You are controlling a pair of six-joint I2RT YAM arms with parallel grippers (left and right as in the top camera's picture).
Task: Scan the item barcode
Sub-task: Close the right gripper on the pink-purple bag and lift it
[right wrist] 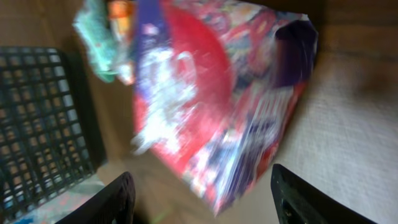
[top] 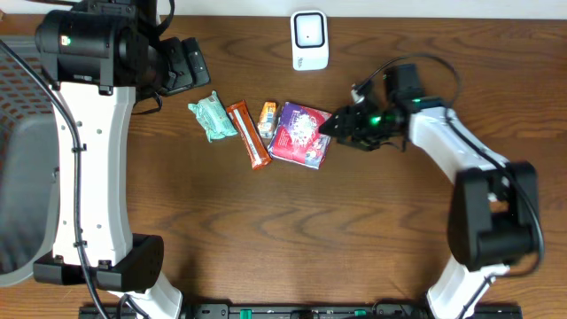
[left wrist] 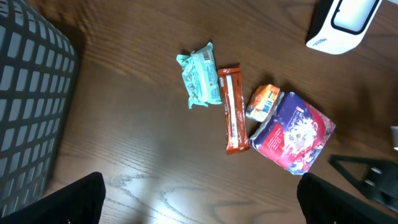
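Both arms rise from the near edge of the wooden table [top: 266, 230].

Mid-table, four items lie in a row. From the robot's left they are a green packet [top: 213, 117], an orange-brown bar [top: 248, 135] lying lengthwise away from the robot, a small orange packet [top: 267, 116] and the red and purple packet [top: 301, 135]. The red and purple packet lies flat on the table, and its left edge touches the small orange packet.

The right gripper [top: 339, 127] sits low at the right-hand edge of the red and purple packet. In the right wrist view its dark fingers [right wrist: 115, 202] stand one on each side of the packet's near end, with the packet between them. The jaws are apart and a gap shows beside each fingertip. That view is blurred, so contact with the wrapper cannot be confirmed.

Further out on the robot's left, the left gripper [top: 184, 64] is held above the table beyond the green packet, well apart from the red and purple packet. Its jaws are spread wide with nothing between them, and its wrist view takes in the whole row from above.

At the far edge stands the white scanner [top: 309, 40], beyond the row and well apart from the red and purple packet.

A grey mesh basket [top: 18, 168] sits at the robot's far left.
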